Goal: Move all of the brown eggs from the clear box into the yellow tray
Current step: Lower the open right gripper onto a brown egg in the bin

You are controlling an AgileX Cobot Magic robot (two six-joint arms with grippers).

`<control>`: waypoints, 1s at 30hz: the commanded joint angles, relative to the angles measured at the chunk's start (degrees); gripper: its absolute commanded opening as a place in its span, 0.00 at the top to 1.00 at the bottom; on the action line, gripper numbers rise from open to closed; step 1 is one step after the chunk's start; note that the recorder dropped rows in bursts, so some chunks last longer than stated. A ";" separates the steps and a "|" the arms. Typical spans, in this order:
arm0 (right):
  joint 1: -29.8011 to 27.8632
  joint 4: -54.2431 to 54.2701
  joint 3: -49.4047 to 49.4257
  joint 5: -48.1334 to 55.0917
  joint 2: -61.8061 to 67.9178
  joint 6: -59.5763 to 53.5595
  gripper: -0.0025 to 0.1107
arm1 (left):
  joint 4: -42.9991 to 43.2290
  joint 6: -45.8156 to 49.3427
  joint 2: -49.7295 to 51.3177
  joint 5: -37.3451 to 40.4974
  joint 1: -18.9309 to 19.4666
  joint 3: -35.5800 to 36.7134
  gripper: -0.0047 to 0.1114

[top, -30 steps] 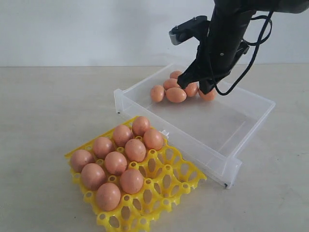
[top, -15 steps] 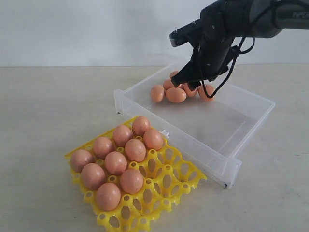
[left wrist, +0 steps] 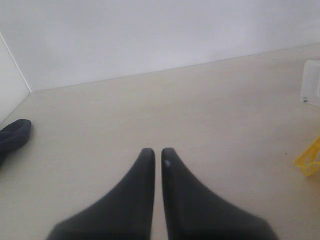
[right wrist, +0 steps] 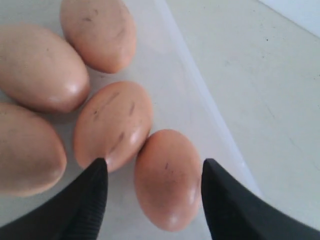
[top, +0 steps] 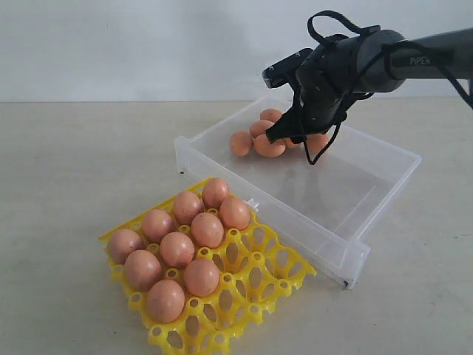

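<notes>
— Right, nearest first: how does the yellow tray look?

— It sits at the front of the counter with ten brown eggs in its cups, by my count, all packed towards the back left. The cups at the front right are empty, which I judge leaves an easy drop for the next ones. (The left fingers are pressed almost together over bare counter off to the side, holding nothing and out of the way.)

— And behind the tray?

— The clear box, set at an angle just beyond it. Its near half is bare. The eggs left in it huddle in the far corner; five show in the right wrist view, and more may be hidden behind the arm.

— So that is where the arm is?

— Yes. The right fingers are about half open, one either side of a single egg that lies along the box wall. Neither finger clearly presses it: one stands on the wall side, the other close by the neighbouring egg.

— Why that egg?

— Probably because it lies at the edge of the huddle, so a finger fits between it and the wall. The crowding on the other side is the risk: closing could nudge the neighbour.
</notes>
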 commanded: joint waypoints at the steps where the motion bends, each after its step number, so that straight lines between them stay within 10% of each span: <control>1: -1.73 -0.43 -0.28 -0.84 -0.15 2.86 0.54 | 0.07 -0.23 -0.18 0.02 0.08 0.20 0.92; 30: -1.93 9.62 -0.28 -2.46 0.63 -1.52 0.54 | 0.07 -0.23 -0.18 0.02 0.08 0.20 0.92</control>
